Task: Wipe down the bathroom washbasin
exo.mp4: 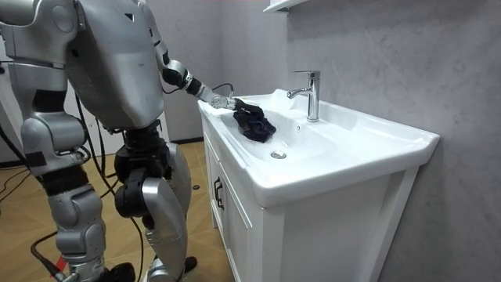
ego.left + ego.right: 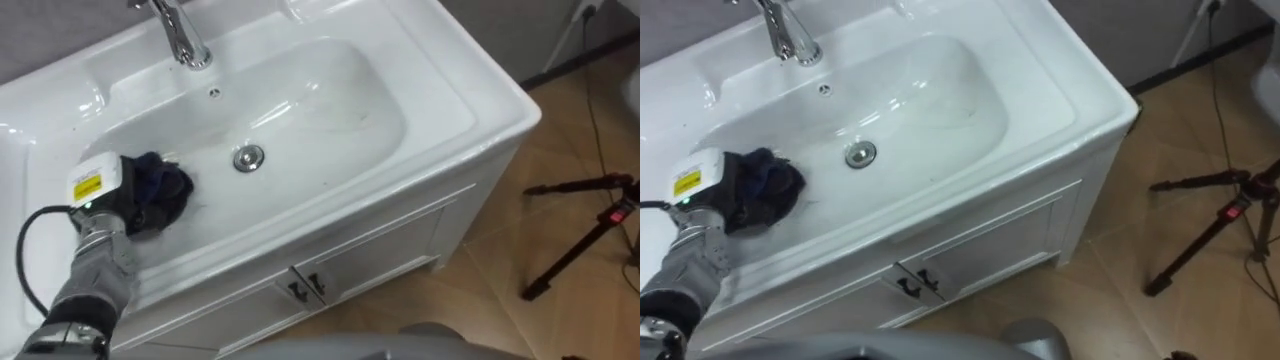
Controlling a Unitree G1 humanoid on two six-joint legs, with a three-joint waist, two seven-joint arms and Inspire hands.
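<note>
One hand down in the basin (image 2: 330, 90) — the left hand (image 2: 100, 185), reached in at the left end, with a dark cloth (image 2: 160, 190) bunched against its front on the near-left slope, left of the drain (image 2: 249, 158). Spread or clenched on the cloth: impossible to tell, that end buried in the folds. Tap (image 2: 180, 35) upright at the far rim, well apart from the cloth. White cabinet (image 2: 380, 240) below the basin. Black tripod (image 2: 590, 220) on the wooden floor (image 2: 500, 290) to the right. In the room view, robot standing upright at the cabinet's front — left arm stretched over the rim.
</note>
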